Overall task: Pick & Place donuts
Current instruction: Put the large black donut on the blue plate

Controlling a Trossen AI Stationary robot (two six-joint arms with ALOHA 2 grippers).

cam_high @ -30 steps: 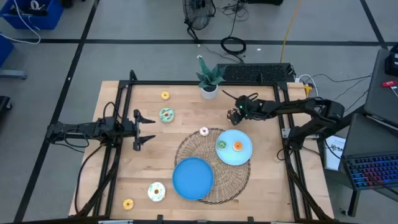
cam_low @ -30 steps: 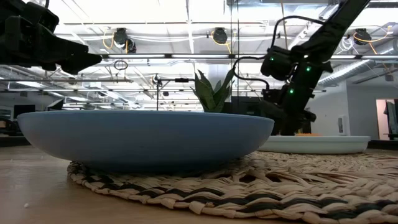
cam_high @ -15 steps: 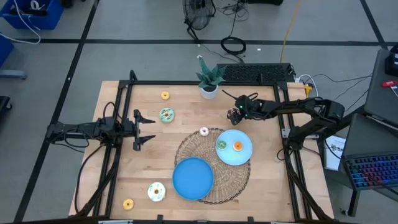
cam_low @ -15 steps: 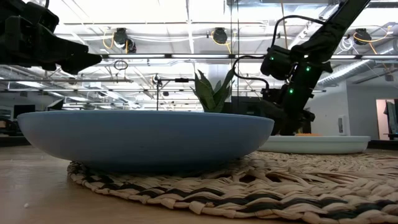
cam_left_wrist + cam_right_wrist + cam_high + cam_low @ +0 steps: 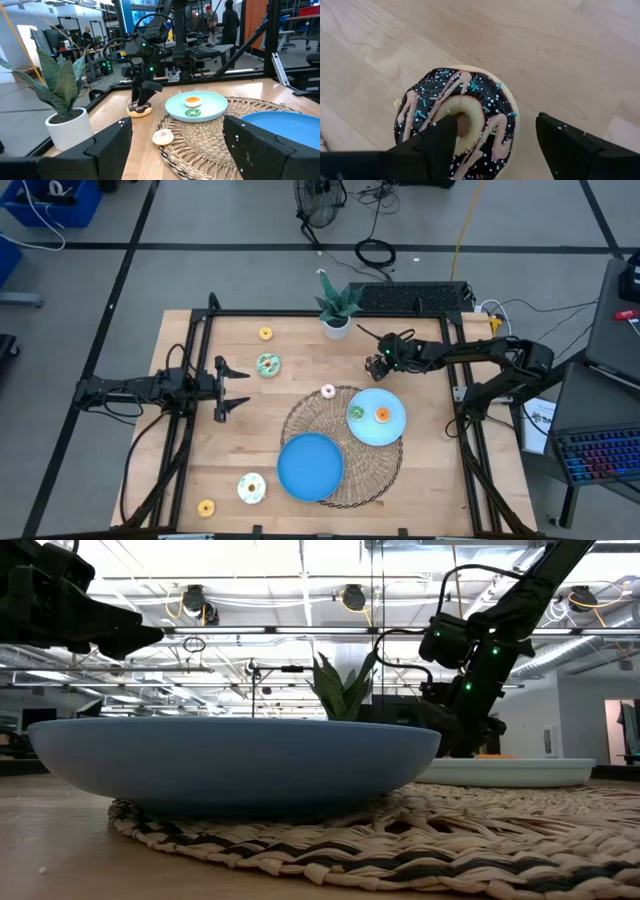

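From above, the right gripper (image 5: 378, 362) is reaching over the back of the wooden table (image 5: 240, 435), between the potted plant (image 5: 336, 308) and the light blue plate (image 5: 377, 417); the donut beneath it is hidden by the arm. That plate is carrying a green donut (image 5: 356, 413) and an orange donut (image 5: 382, 415), and it is overlapping the woven mat (image 5: 300, 420), which is also bearing the darker blue plate (image 5: 310, 466). A pink donut (image 5: 328, 391) is lying on the mat's far rim. A teal donut (image 5: 267, 364) and a small yellow donut (image 5: 265, 333) are sitting at the back left, and a cream donut (image 5: 251, 488) and another yellow donut (image 5: 206, 507) are lying near the front edge. The left gripper (image 5: 232, 388) is waiting at the left side with its jaws spread, gripping nothing.

At table height, the darker plate (image 5: 235, 762) is filling the foreground on the mat (image 5: 400, 840).

From the left wrist, the right gripper (image 5: 141, 95) is pointing down onto a chocolate donut (image 5: 139, 108) lying on the wood just beside the light plate (image 5: 212, 106).

From the right wrist, the fingers (image 5: 432, 145) are standing apart, one over the chocolate donut (image 5: 485, 125) near its hole and one beyond its rim, not yet squeezing it.
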